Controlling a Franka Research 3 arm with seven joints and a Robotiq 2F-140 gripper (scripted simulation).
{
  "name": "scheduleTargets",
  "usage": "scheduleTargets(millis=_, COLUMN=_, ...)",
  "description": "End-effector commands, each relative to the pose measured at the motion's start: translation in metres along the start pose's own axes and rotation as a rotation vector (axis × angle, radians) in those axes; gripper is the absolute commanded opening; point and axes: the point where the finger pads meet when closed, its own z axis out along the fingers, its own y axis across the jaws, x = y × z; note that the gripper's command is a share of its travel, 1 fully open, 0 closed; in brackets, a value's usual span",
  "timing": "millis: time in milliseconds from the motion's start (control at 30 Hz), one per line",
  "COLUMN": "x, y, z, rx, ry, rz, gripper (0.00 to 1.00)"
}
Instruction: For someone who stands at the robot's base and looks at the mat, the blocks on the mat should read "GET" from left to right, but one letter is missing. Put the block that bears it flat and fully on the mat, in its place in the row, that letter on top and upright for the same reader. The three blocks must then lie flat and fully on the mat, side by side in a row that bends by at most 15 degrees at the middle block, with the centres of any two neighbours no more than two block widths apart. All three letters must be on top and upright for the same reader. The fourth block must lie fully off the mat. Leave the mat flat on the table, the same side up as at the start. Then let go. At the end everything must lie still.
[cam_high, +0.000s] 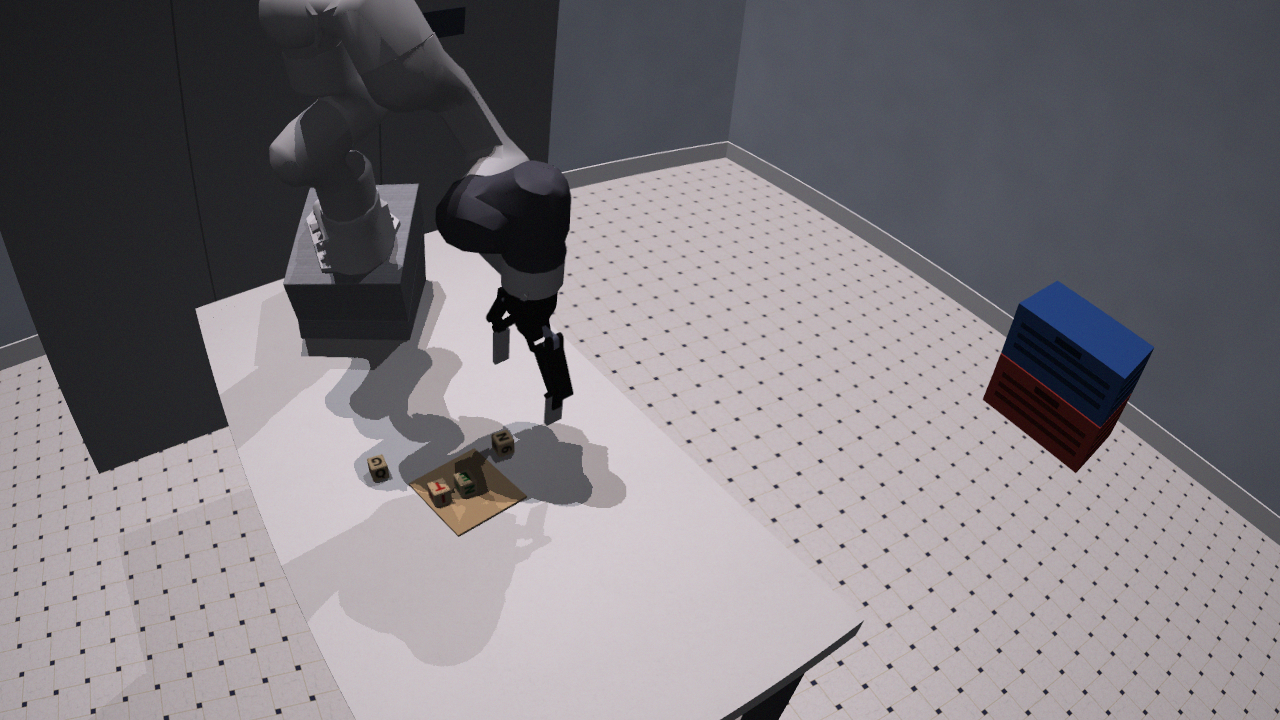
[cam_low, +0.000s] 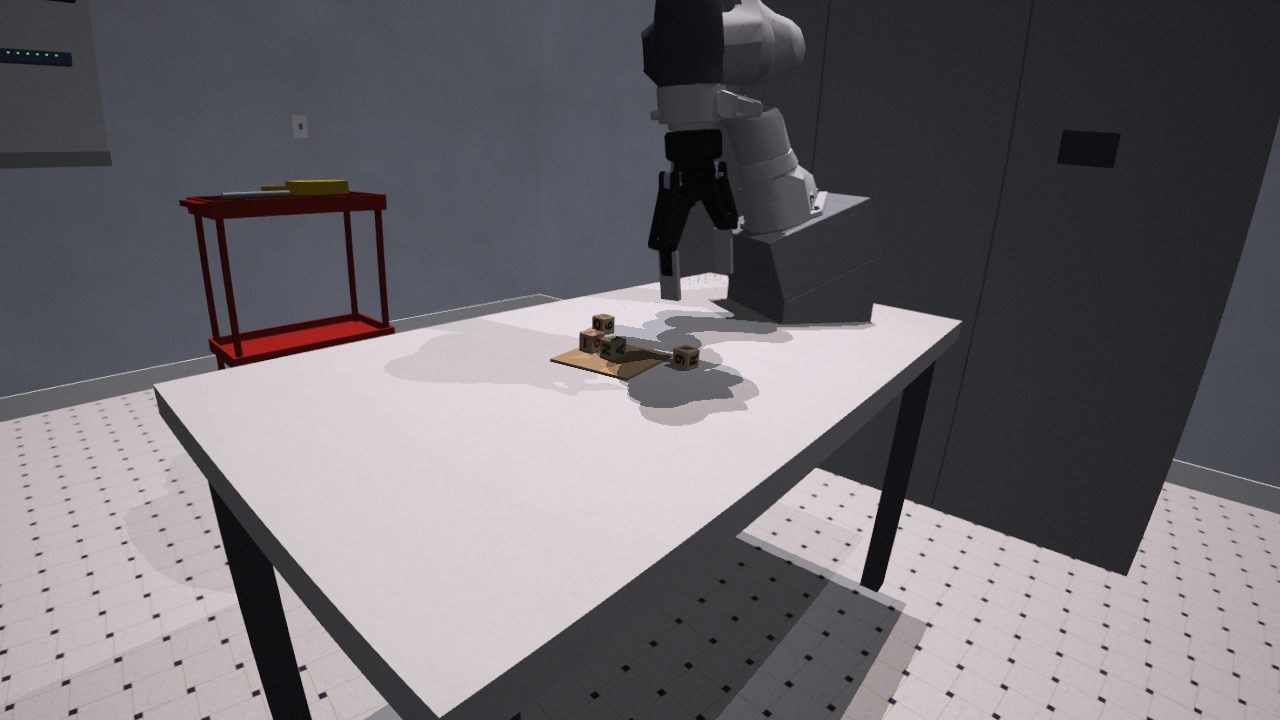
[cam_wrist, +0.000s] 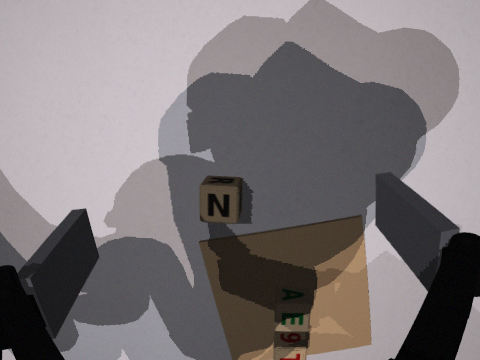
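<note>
A tan mat (cam_high: 487, 512) (cam_low: 580, 360) (cam_wrist: 334, 254) lies on the white table (cam_high: 581, 582). On it stand a block with a red T (cam_high: 439, 491) (cam_low: 589, 340) (cam_wrist: 291, 359) and, close beside it, a block with a green E (cam_high: 465, 480) (cam_low: 614, 348) (cam_wrist: 294, 320). A block with a black G (cam_high: 379, 466) (cam_low: 686, 357) lies off the mat on the T side. A block with a black N (cam_high: 503, 440) (cam_low: 603, 323) (cam_wrist: 220, 204) lies off the mat by its corner nearest the base. My gripper (cam_high: 528, 380) (cam_low: 696, 261) (cam_wrist: 232, 218) is open and empty, high above the table near the N block.
The robot base (cam_high: 358, 286) (cam_low: 805, 268) stands at the table's end. The table's long edge runs close beside the gripper in the top view. A red cart (cam_low: 286, 268) and a blue and red crate (cam_high: 1065, 371) stand off the table.
</note>
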Motion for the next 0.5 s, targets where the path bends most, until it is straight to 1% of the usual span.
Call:
scheduleTargets(millis=0, x=0.001, y=0.008, z=0.002, rx=-0.049, ry=0.103, rz=-0.081, gripper=1.00)
scheduleTargets(millis=267, x=-0.016, y=-0.007, z=0.011, rx=-0.085, ry=0.200, rz=-0.035, gripper=1.00)
scheduleTargets(millis=400, x=-0.018, y=-0.008, z=0.012, rx=-0.089, ry=0.209, rz=-0.030, gripper=1.00)
scheduleTargets(millis=467, x=-0.028, y=-0.018, z=0.017, rx=-0.116, ry=0.257, rz=0.002, gripper=1.00)
